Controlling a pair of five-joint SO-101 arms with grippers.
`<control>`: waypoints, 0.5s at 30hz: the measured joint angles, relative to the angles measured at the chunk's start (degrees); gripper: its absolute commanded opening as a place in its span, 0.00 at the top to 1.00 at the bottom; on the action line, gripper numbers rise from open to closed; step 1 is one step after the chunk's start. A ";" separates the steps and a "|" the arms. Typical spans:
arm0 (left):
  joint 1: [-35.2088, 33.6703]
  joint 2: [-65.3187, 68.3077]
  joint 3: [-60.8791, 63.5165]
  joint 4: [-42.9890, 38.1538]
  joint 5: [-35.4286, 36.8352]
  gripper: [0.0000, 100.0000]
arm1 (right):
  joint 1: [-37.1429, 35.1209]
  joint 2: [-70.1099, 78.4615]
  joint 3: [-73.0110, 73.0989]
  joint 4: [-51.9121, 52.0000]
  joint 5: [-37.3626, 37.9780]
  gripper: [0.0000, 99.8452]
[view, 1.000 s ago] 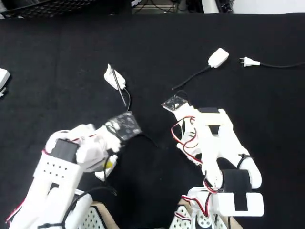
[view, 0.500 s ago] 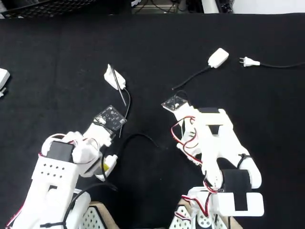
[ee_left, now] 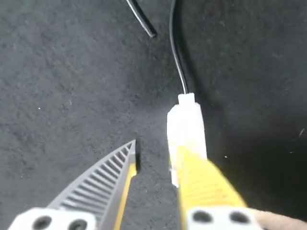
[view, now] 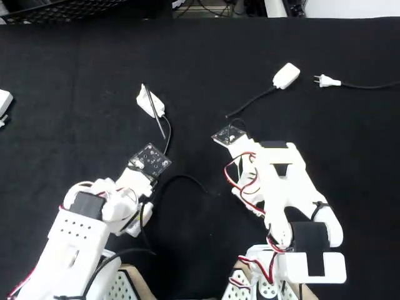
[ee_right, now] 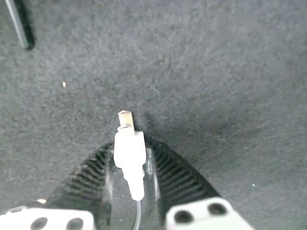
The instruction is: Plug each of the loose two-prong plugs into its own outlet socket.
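In the right wrist view my right gripper is shut on a small white plug. Its metal prong points out over the black cloth. In the left wrist view my left gripper is open, with bare cloth between its fingers. A white plug body with a thin black cable lies against the yellow finger. From above, a white outlet socket lies beyond the left arm. A second socket and a loose two-prong plug lie at the far right.
The table is covered in black cloth. A black cable loop lies between the two arms. A white object sits at the left edge. The loose plug's cable runs off to the right.
The left arm's wrist has moved down, uncovering the black cable loop between the arms. The right arm has not moved.
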 measured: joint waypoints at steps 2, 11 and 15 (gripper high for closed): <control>1.05 0.09 0.35 0.18 0.09 0.90 | 0.00 0.00 0.00 0.00 0.00 0.98; 13.89 0.09 0.09 2.29 0.18 0.73 | 0.00 0.00 0.00 0.00 0.00 0.98; 15.74 0.09 -0.26 2.37 1.14 0.73 | 0.00 0.00 0.00 0.00 0.00 0.98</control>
